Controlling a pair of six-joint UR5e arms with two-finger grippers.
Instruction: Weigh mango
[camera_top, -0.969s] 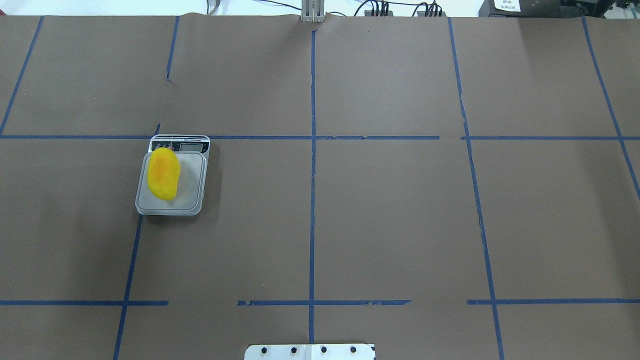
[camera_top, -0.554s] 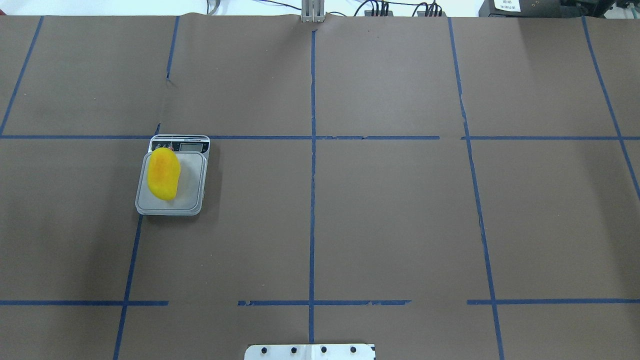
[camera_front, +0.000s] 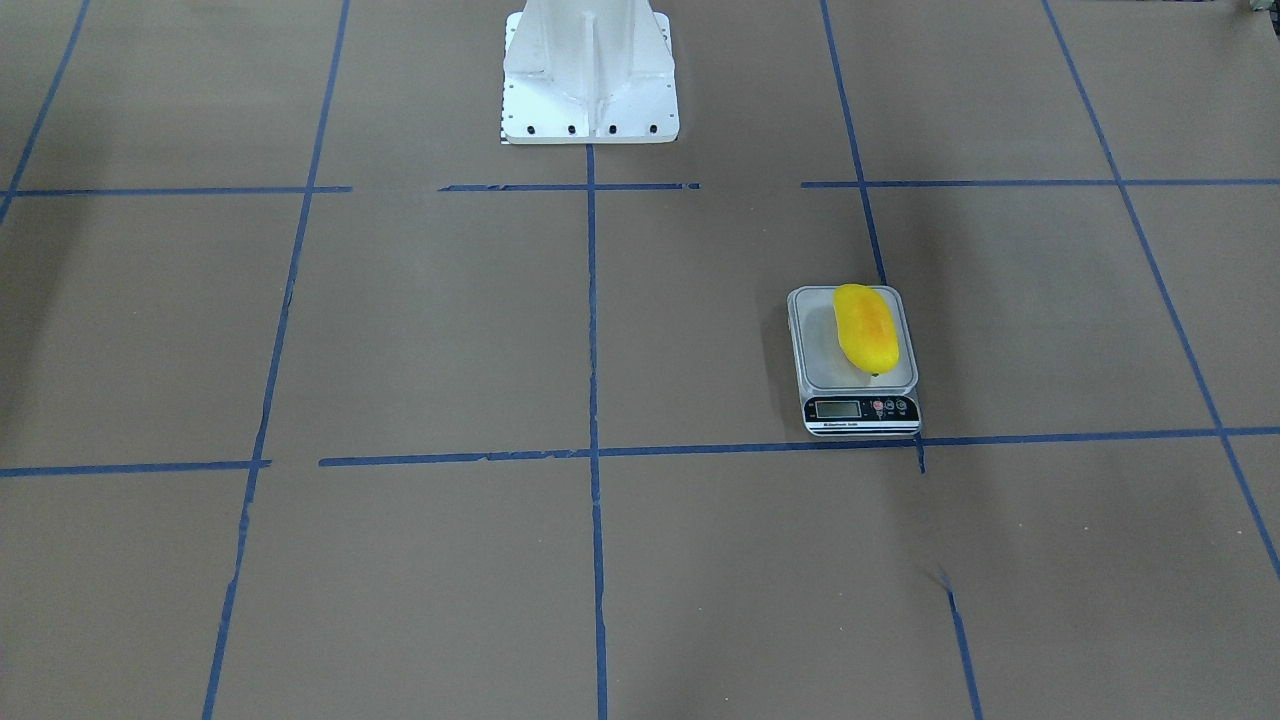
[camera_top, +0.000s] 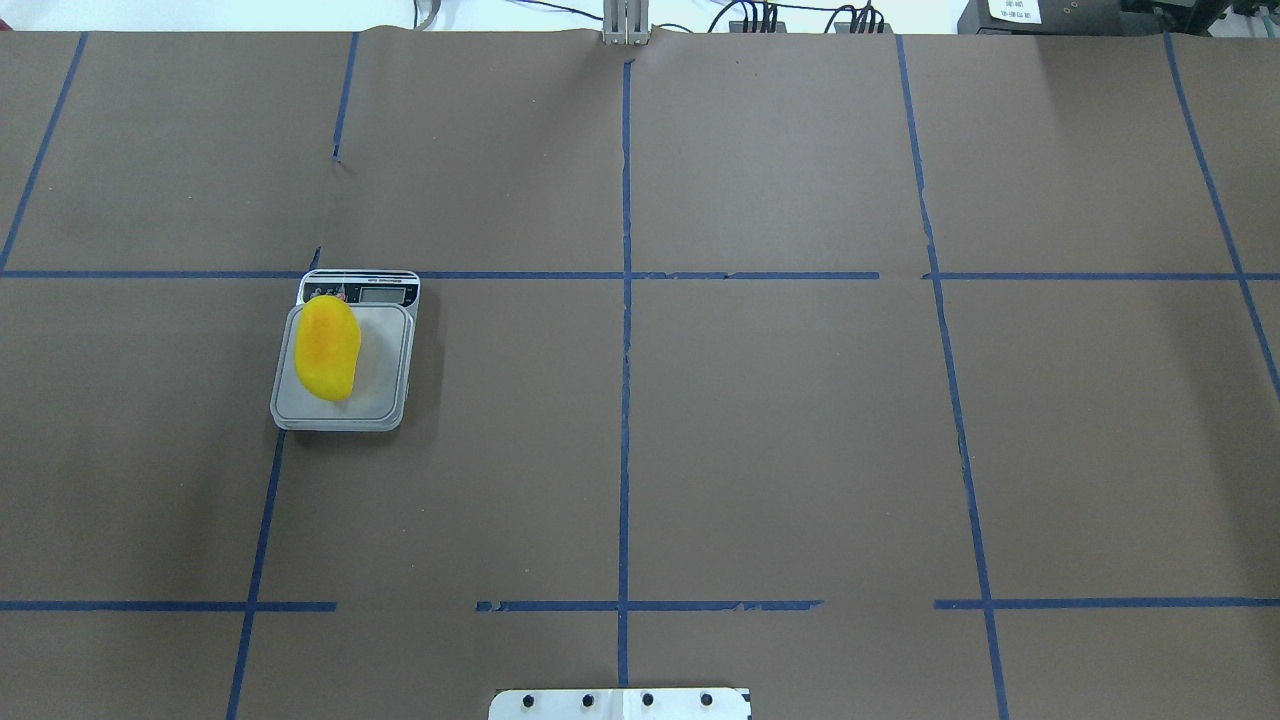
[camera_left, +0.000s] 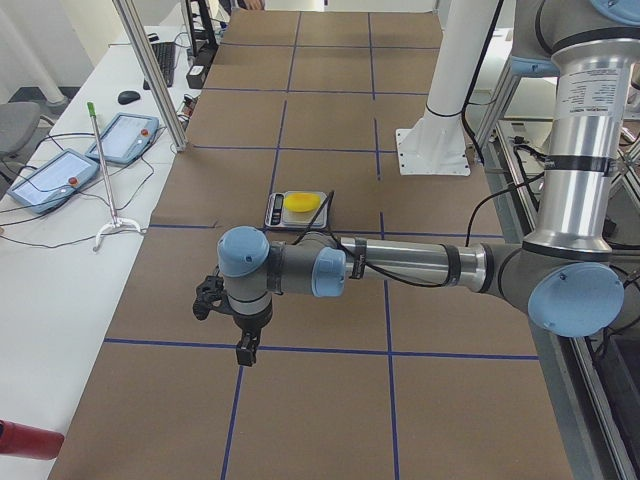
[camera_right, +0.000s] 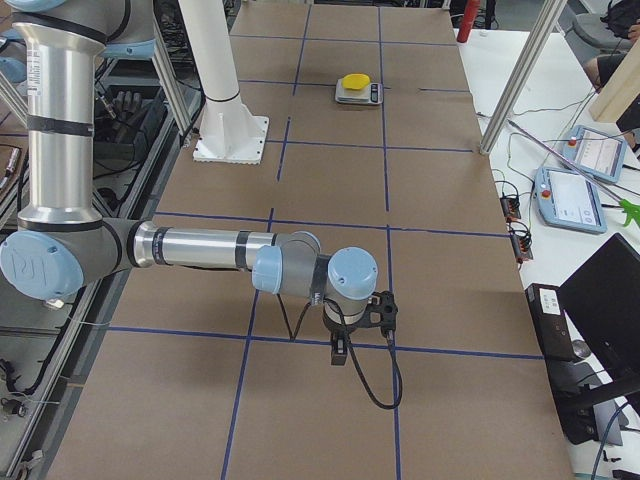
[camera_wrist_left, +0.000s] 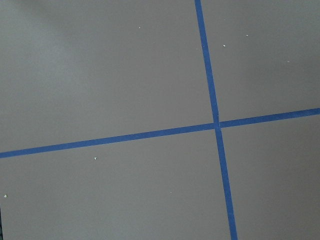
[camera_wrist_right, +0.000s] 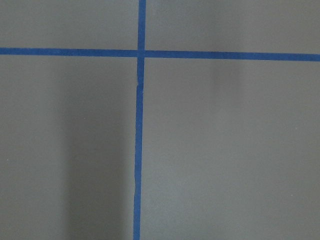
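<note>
The bright-yellow mango lies lengthwise on the left part of the small digital scale's platform, with nothing touching it. It also shows in the front-facing view on the scale, and far off in the two side views. My left gripper hangs over bare table well away from the scale; I cannot tell if it is open or shut. My right gripper hangs over bare table at the opposite end; I cannot tell its state either. Both wrist views show only brown paper and blue tape.
The white robot pedestal stands at the table's near middle edge. Blue tape lines grid the brown table cover. Teach pendants and cables lie on side benches. Metal frame posts stand beside the table.
</note>
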